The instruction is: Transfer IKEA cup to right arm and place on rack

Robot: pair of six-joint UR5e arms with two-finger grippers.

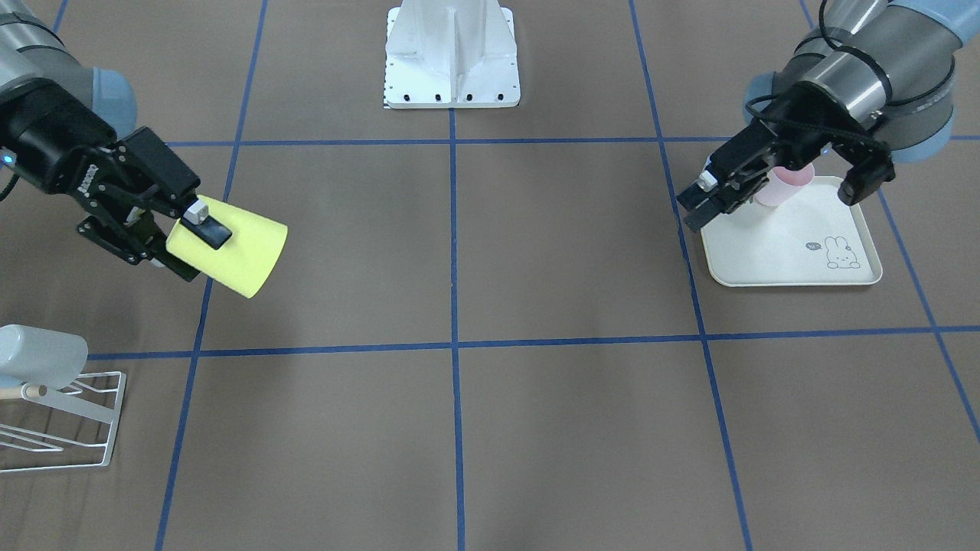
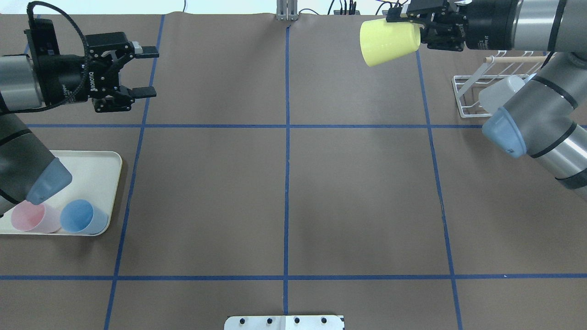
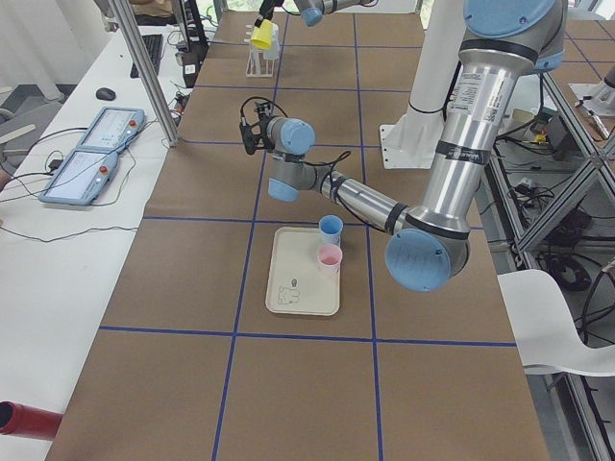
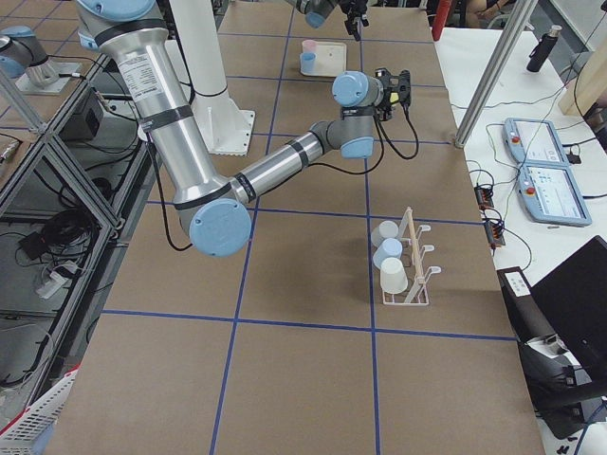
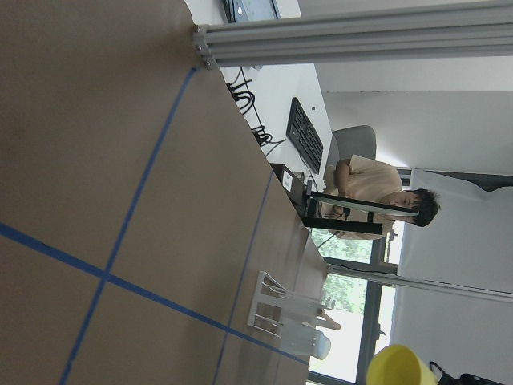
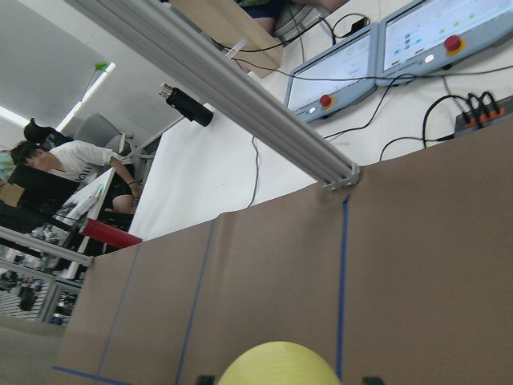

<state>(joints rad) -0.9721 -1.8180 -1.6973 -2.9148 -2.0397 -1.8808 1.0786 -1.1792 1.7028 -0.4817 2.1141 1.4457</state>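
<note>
Overhead exterior view: yellow IKEA cup is held tilted above the surface. Its base end is clamped between the right fingers, with the mouth pointed away from the wrist. Rack is set on the surface apart from those fingers, on their wrist side; a pale cup is hung on it. Left fingers are spread wide with nothing between them, well apart from the yellow cup.
</note>
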